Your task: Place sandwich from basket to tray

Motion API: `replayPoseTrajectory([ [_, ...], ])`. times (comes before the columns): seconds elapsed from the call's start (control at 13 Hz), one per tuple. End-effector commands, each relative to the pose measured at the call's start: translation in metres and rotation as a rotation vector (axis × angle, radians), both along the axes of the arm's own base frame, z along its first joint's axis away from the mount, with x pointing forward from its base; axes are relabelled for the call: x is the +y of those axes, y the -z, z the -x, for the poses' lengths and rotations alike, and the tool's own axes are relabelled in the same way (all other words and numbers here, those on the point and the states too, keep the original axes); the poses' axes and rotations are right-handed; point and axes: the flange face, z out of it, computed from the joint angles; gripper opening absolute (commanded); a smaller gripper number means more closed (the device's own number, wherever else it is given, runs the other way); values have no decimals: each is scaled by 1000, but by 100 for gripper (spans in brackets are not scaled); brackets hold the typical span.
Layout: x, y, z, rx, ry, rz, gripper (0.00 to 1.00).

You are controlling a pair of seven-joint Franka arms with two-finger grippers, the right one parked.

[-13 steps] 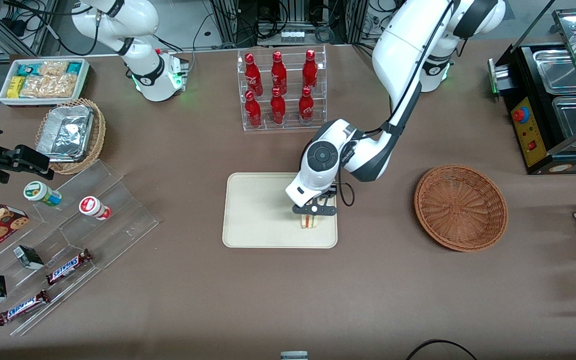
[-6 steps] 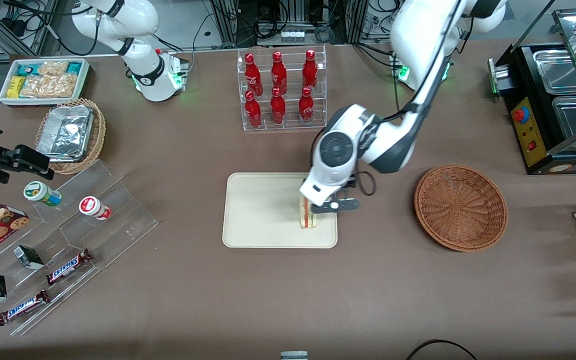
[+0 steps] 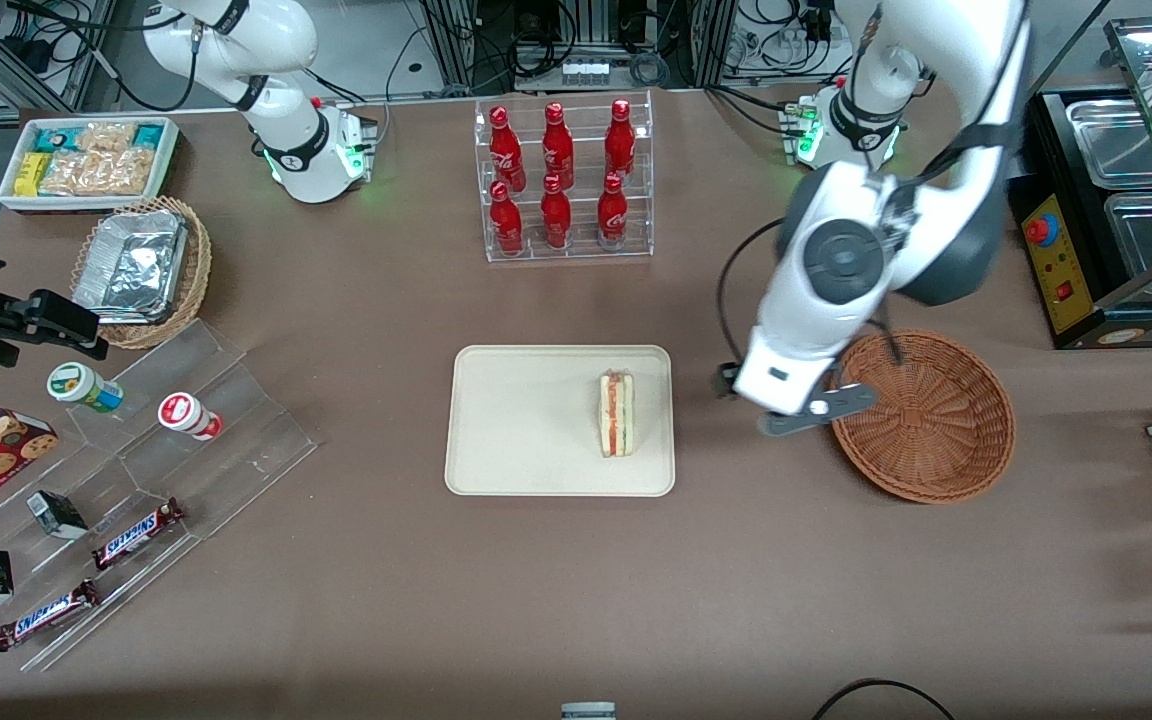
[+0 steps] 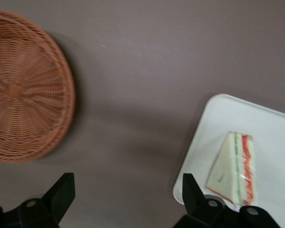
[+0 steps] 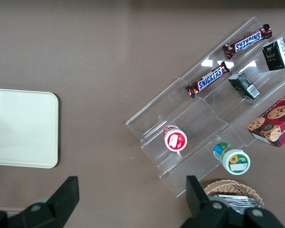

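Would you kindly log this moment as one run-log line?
sandwich: on tray | basket: empty | claw: open, holding nothing, above table between tray and basket

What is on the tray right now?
Only the sandwich lies on the tray, near the basket-side edge. Nothing covers the tray. The gripper is open, empty, above the table between tray and basket.

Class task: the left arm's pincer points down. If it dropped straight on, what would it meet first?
Probably bare table: the open pincer hangs over the gap between the basket and the tray with the sandwich. Depth is unclear.
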Motion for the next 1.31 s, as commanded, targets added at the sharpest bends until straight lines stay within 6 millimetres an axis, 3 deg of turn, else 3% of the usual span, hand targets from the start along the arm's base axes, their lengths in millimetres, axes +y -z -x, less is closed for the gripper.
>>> replayPoseTrajectory([
  [0.0, 60, -27, -1, 18, 33, -9, 100],
  [0.23, 137, -65, -3, 33, 97, 7, 100],
  [0.69, 238, -111, 6, 10, 74, 50, 100],
  [0.85, 244, -128, 16, 2, 96, 35, 100],
  [1.08, 234, -157, 36, -9, 129, 11, 100],
  [1.23, 227, -162, 42, 8, 194, 7, 100],
])
